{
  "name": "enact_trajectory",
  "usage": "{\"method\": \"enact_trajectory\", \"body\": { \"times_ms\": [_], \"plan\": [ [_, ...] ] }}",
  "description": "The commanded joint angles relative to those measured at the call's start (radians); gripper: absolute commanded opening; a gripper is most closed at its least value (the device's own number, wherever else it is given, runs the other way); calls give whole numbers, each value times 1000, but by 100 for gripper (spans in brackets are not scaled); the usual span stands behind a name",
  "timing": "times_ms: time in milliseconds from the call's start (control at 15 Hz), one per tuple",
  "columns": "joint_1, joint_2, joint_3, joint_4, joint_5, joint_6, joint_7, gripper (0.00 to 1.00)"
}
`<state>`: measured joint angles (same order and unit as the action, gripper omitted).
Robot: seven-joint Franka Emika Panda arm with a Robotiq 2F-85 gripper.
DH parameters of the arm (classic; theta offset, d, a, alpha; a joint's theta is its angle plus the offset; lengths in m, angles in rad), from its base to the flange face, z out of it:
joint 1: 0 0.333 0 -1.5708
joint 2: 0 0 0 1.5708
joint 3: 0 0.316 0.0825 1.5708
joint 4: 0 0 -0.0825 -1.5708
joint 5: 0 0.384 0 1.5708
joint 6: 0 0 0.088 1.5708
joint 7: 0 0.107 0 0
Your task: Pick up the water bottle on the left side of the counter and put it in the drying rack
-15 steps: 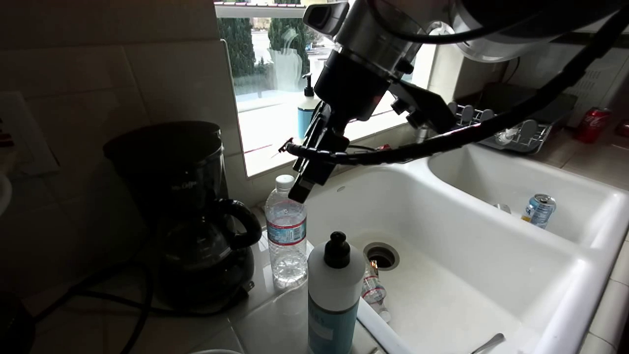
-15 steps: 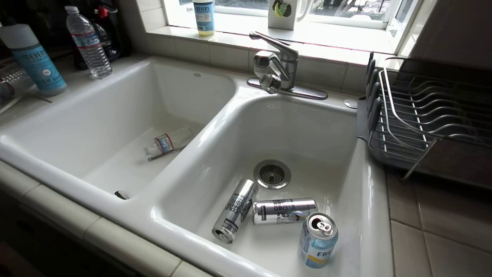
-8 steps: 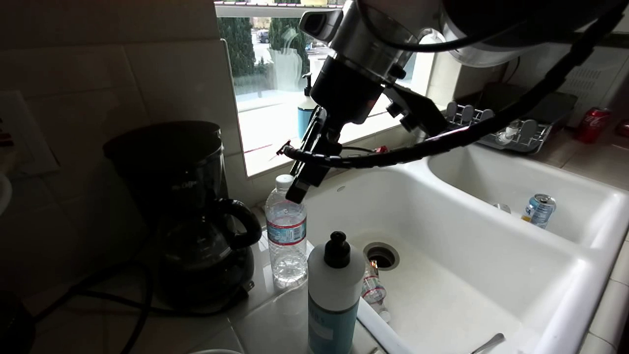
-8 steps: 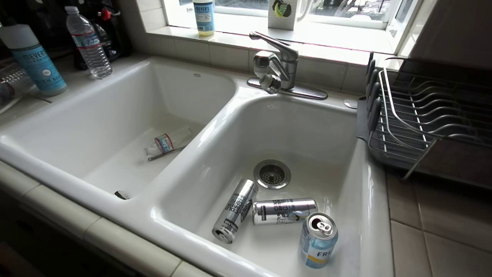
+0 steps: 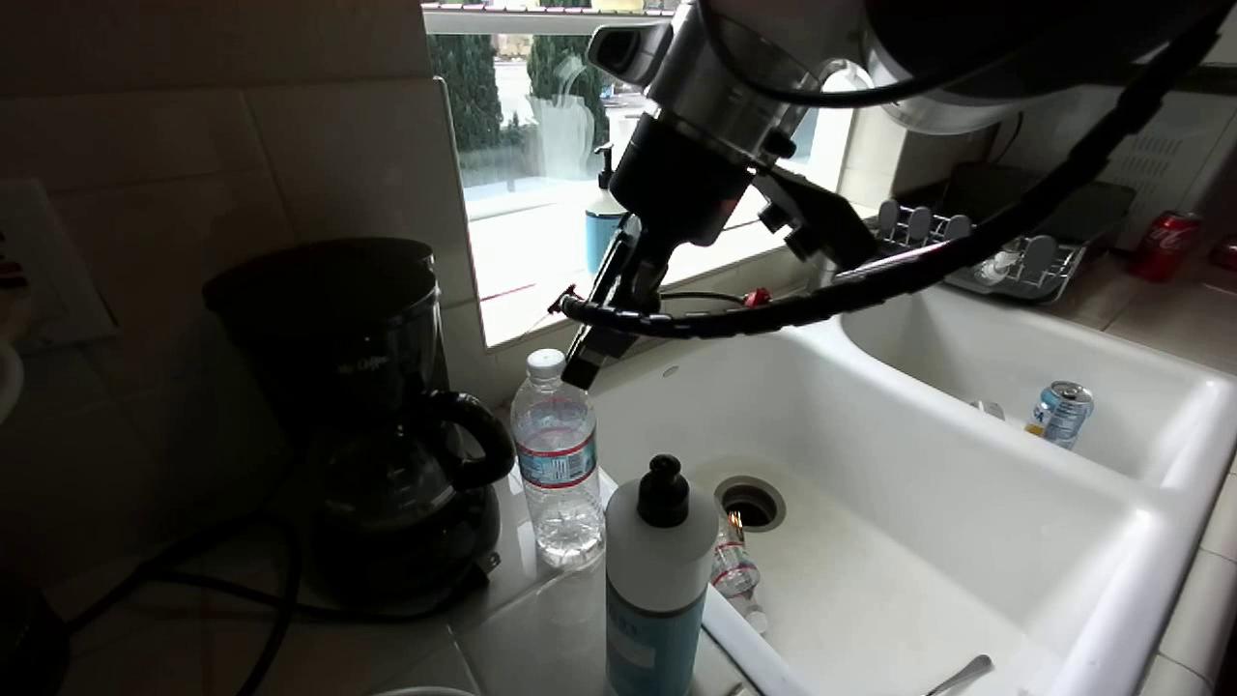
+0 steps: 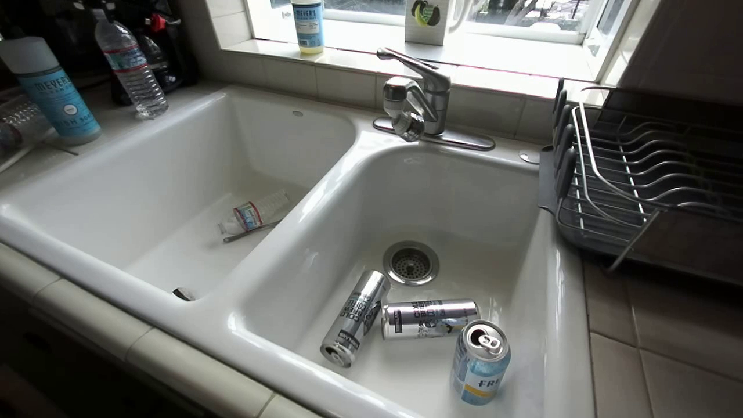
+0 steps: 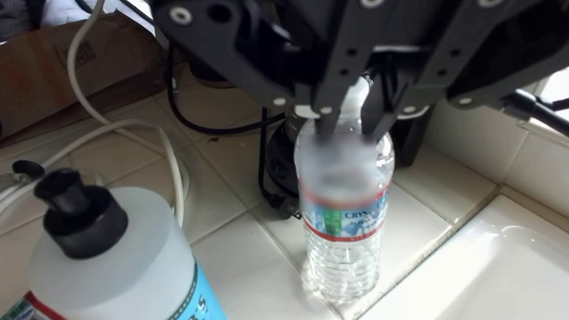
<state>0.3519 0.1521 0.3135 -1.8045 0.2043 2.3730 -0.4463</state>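
currently, the water bottle [image 5: 556,459] stands slightly tilted on the bench [image 7: 249,266], left of the sink [image 6: 294,217], beside the coffee maker [image 5: 362,416]. the end effector [image 7: 353,126] is at the bottle's neck, fingers slightly apart; cannot tell whether they clamp it.

In exterior view: slantwise across sink [image 5: 860,425], coffee maker [image 5: 333,329] frame-left. In exterior view: high, facing window [image 6: 522,14], frame-top. Sink in both exterior views. Wrist view: close, slanting down, pincer [image 7: 354,129] frame-top.
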Motion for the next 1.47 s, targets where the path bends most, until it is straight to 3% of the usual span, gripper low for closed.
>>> {"method": "enact_trajectory", "body": {
  "times_ms": [0, 67, 133, 267, 867, 1200, 1333, 1400],
  "plan": [
    [-15, 1, 15, 5, -27, 10, 26, 0],
    [-15, -1, 13, 4, -34, 10, 34, 0],
    [-16, -3, 11, 3, -37, 16, 41, 27],
    [-18, -2, 11, 7, -46, 13, 49, 29],
    [-16, 14, 21, 29, -67, 2, 45, 96],
    [-15, 22, 30, 34, -65, -6, 40, 100],
    [-14, 26, 33, 34, -68, -9, 41, 95],
    [-14, 29, 35, 35, -69, -9, 40, 88]
  ]
}}
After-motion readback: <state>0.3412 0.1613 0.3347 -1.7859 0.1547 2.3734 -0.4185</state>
